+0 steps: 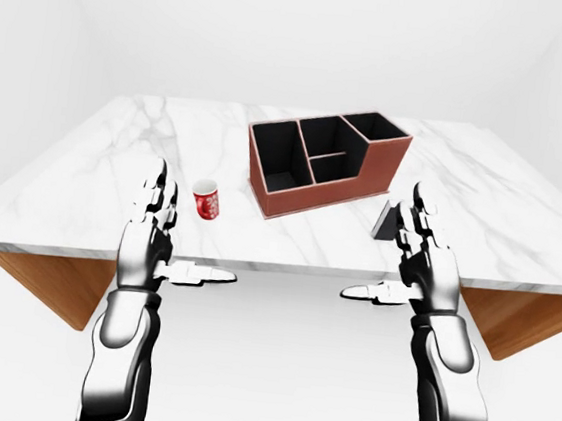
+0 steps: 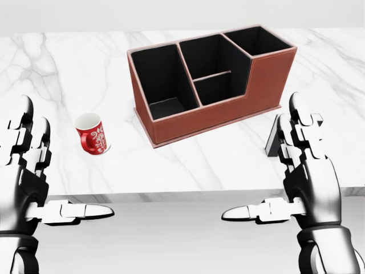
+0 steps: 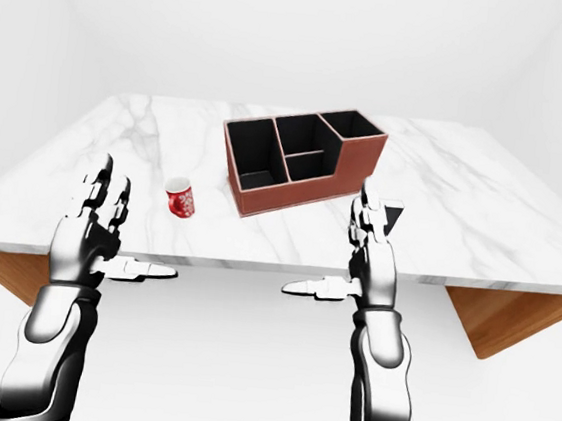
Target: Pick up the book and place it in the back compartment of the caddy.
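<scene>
The black book stands upright on the white marble table, right of the caddy; my right hand covers most of it in the head view. That hand is open, fingers up and thumb out to the left, held over the table's near edge and not touching the book. The brown caddy with black compartments sits at the head view's centre, its back compartment at the top right. My left hand is open and empty at the left edge.
A red and white mug stands left of the caddy. The table's near edge runs across just above my thumbs. Wooden table sides show under the marble top in the eye views.
</scene>
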Tool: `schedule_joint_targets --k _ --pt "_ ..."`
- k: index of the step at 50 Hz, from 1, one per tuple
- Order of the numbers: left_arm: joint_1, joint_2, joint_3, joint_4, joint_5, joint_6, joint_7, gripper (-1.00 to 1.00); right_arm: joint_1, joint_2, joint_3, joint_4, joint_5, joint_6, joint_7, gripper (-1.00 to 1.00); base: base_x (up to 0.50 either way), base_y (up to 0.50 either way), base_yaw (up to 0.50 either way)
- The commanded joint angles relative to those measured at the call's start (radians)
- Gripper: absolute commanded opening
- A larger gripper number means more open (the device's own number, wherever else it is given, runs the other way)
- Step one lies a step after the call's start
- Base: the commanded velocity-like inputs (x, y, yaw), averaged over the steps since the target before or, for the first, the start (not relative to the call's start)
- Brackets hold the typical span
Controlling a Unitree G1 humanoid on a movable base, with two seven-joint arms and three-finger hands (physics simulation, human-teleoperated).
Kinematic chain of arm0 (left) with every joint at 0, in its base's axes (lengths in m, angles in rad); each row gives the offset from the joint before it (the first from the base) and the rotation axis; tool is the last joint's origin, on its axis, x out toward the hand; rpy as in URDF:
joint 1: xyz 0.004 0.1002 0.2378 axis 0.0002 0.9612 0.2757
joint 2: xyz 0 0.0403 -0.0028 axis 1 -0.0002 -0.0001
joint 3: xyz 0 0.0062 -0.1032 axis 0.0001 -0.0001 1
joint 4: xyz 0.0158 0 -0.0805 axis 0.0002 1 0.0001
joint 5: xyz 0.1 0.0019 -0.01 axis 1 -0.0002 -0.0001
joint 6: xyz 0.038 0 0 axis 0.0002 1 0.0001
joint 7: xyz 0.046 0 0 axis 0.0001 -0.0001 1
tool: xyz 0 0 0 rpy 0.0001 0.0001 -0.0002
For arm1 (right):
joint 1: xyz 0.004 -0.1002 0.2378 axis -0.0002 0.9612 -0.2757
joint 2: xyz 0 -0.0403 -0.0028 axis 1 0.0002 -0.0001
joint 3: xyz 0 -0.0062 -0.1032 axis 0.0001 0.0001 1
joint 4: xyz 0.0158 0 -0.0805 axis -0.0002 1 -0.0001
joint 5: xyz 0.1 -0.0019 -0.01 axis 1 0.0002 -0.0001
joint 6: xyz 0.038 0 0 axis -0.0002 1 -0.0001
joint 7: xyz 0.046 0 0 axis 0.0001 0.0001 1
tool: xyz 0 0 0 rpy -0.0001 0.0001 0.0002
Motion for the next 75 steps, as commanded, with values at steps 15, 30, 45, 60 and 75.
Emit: schedule_joint_targets --k 15,30,45,60,75 --pt "0.006 -0.003 -0.006 0.006 0.009 0.0 -0.007 1.0 0.001 -0.003 -0.014 -0.022 -0.02 0.0 0.026 1.0 0.5 0.0 0.0" --pt "0.007 -0.003 -0.003 -0.003 0.006 0.0 -0.009 1.0 0.006 -0.002 -0.011 -0.012 -0.028 0.0 0.028 1.0 0.5 0.0 0.0" --pt "0.008 -0.003 -0.002 -0.008 0.005 0.0 -0.009 1.0 0.007 -0.001 -0.01 -0.022 -0.029 0.0 0.029 1.0 0.5 0.0 0.0" --pt "0.01 -0.005 -0.004 -0.012 0.008 0.0 -0.01 1.0 0.013 0.002 -0.014 -0.074 0.004 0.0 0.028 1.0 0.17 0.0 0.0" --pt "0.009 -0.004 -0.005 -0.001 0.01 0.0 -0.01 1.0 -0.001 -0.038 -0.056 -0.149 -0.13 0.0 0.055 1.0 0.0 0.0 0.0"
